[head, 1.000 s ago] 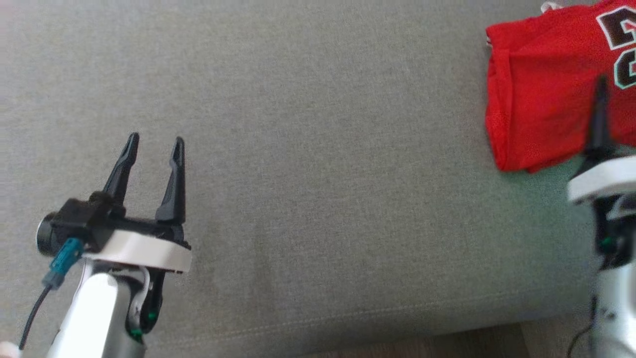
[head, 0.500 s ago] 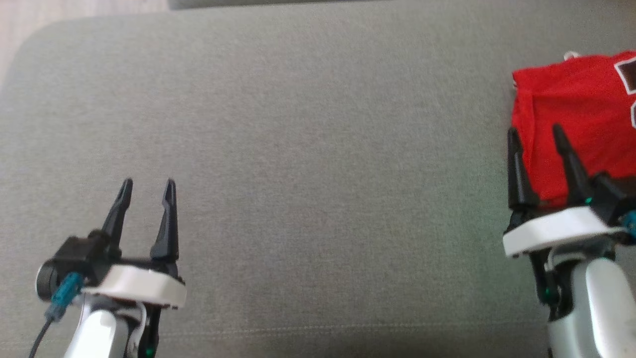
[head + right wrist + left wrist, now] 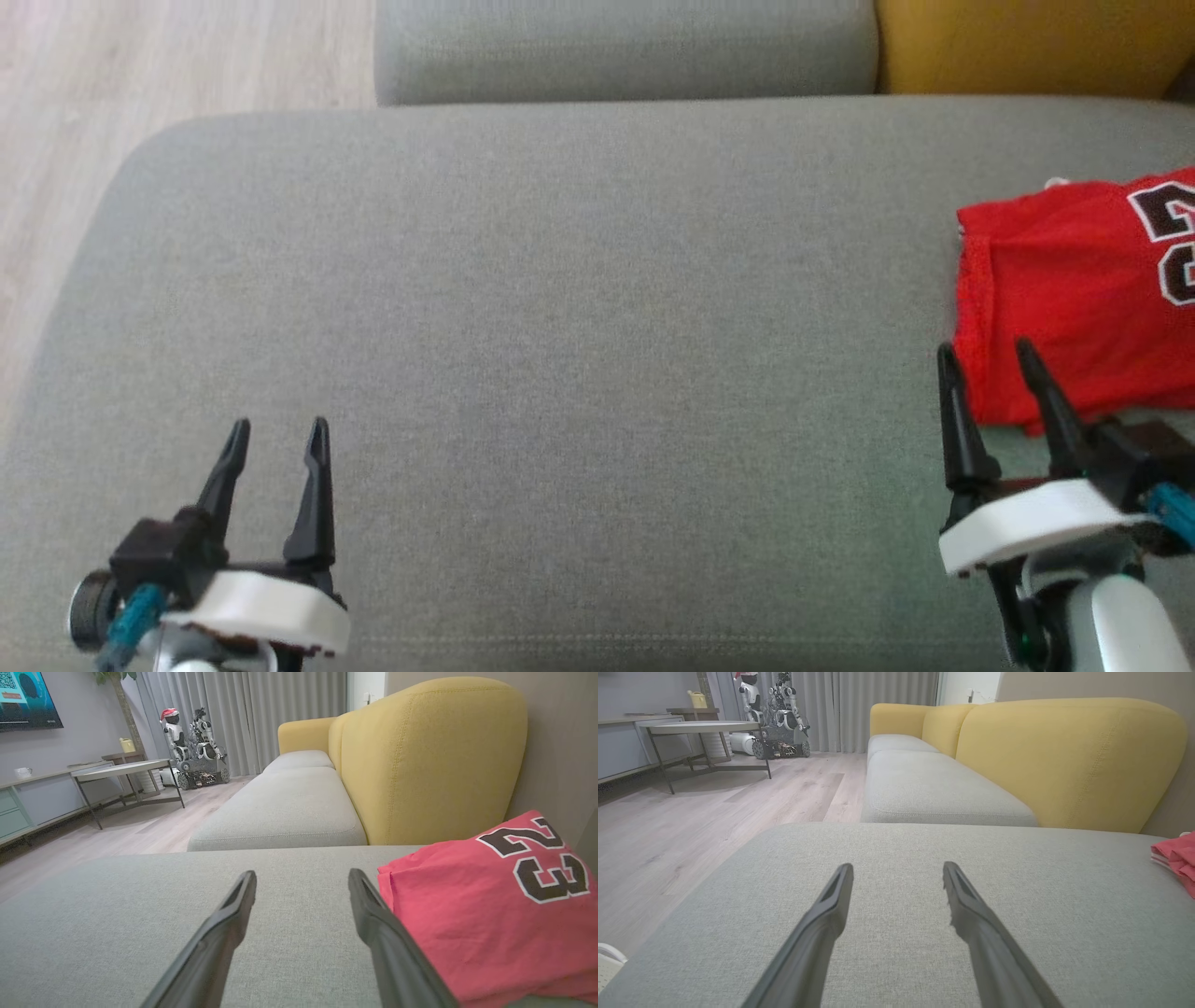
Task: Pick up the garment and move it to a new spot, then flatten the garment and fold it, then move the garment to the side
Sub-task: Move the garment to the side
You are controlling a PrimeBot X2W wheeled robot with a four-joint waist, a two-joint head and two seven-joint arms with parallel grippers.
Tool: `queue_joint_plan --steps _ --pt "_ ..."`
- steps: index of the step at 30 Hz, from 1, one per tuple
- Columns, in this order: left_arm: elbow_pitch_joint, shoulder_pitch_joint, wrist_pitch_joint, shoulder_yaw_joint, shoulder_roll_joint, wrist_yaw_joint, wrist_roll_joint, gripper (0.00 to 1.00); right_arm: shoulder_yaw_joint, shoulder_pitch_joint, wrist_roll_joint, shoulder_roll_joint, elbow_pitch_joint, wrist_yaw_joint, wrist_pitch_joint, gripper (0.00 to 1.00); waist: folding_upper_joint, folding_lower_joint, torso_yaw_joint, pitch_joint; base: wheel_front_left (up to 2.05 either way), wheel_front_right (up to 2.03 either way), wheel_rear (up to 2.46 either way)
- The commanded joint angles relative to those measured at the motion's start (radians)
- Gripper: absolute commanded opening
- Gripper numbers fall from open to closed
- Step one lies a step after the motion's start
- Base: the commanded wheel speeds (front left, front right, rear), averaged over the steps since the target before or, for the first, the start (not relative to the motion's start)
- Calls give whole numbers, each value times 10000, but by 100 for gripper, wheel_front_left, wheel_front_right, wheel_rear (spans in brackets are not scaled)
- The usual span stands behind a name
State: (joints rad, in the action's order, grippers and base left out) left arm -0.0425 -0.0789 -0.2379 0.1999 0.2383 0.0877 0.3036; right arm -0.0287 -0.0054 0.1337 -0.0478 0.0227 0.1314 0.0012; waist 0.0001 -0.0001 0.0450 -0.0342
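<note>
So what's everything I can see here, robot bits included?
Jersey: one, red with a dark number 23, folded at the right edge of the big cushion.
Big cushion: one, grey, under both pincers.
Sofa: one, grey seat and yellow back, beyond the cushion.
Floor: pale wood, left of the cushion.
Table: one, pale top on dark legs, far left on the floor.
Other robots: two it seems, white and dark, by the curtains.
Curtains: grey, far wall.
Left pincer: one, dark fingers, open and empty, lower left over the cushion.
Right pincer: one, dark fingers, open and empty, lower right at the jersey's near edge.
</note>
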Motion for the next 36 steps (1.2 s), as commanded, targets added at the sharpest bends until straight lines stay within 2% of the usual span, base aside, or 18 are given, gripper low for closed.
queue_joint_plan --steps 1,17,36 --pt "375 262 20 -345 237 39 29 100 261 -128 90 -25 -424 -7 50 100 -1 1 -9 175 0 0 0" --pt "445 -175 291 -109 390 160 -19 100 160 581 -61 -24 -669 -7 252 100 -1 1 -45 739 0 0 0" --pt "437 -78 367 11 476 258 47 100 130 649 -99 -24 -749 -7 335 100 -1 1 -73 843 0 0 0"
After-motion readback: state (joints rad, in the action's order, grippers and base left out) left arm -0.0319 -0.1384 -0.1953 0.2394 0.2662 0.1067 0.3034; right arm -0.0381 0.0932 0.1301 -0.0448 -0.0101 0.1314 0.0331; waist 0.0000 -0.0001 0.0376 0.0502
